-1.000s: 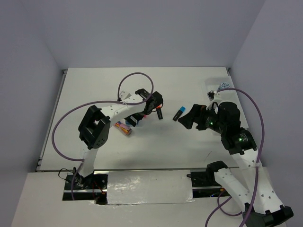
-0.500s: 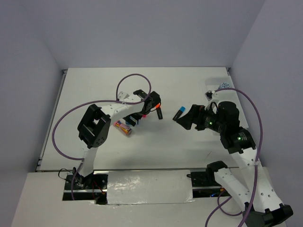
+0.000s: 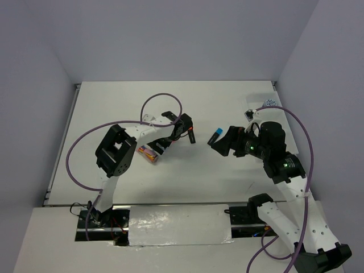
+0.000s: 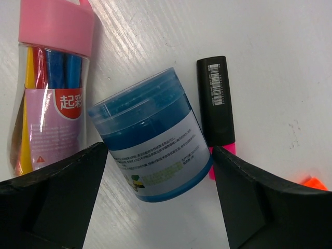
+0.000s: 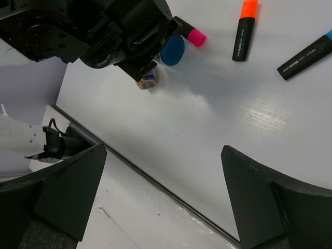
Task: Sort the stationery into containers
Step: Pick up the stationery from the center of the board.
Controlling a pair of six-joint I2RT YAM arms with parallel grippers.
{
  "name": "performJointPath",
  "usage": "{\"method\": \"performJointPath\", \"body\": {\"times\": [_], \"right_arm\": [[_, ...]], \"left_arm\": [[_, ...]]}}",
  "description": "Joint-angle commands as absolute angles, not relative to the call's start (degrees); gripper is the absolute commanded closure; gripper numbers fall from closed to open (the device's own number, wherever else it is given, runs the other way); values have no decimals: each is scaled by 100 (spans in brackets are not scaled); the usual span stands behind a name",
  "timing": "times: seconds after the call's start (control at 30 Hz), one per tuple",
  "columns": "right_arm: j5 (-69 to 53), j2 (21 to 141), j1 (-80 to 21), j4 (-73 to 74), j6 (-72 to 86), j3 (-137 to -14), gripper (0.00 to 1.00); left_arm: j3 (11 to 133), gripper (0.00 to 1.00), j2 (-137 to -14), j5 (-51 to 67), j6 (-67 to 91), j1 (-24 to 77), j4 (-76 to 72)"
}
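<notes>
My left gripper is open, its jaws astride a round blue-and-white tub lying on its side on the table, apart from both fingers. A pink-capped black highlighter lies just right of the tub and the pink packet just left. In the top view the left gripper is low over the tub. An orange-capped highlighter and a blue-capped highlighter lie further right. My right gripper is open and empty beside the blue-capped highlighter.
A faint clear tray at the far right holds a small round patterned item. Purple cables loop over both arms. The table's front edge runs well clear of the right gripper. Grey walls enclose the table.
The left gripper has shifted slightly left and down towards the blue tub. The right arm has edged a little to the left. The stationery has not moved.
</notes>
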State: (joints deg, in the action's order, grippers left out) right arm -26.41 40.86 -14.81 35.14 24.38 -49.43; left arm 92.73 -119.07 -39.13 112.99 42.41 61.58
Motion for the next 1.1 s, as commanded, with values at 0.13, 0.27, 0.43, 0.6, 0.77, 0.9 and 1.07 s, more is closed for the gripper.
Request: {"method": "performJointPath", "body": {"times": [0.13,0.27,0.43,0.6,0.77,0.9,1.07], "right_arm": [[-2698,4087,-1529,3252,2373,-4939,0],[-2681,4078,-1538,3278,2364,-4983,0],[-2663,4122,-1564,3252,2364,-4975,0],[-2654,4122,-1564,3190,2382,-4904,0],[-2628,4131,-1556,3190,2382,-4878,0],[-2610,4131,-1573,3190,2391,-4896,0],[-2593,4113,-1573,3173,2408,-4878,0]], "left_arm": [[8992,8,-11874,-3973,12542,4245,6030],[8798,16,-11795,-4025,12411,4245,5705],[8850,21,-11804,-4052,12296,4245,5651],[8623,31,-11681,-4052,12208,4245,5406],[8587,60,-11549,-4087,12103,4254,5335],[8491,76,-11382,-4157,12138,4289,5291],[8525,88,-11145,-4324,11804,4298,5124]]}}
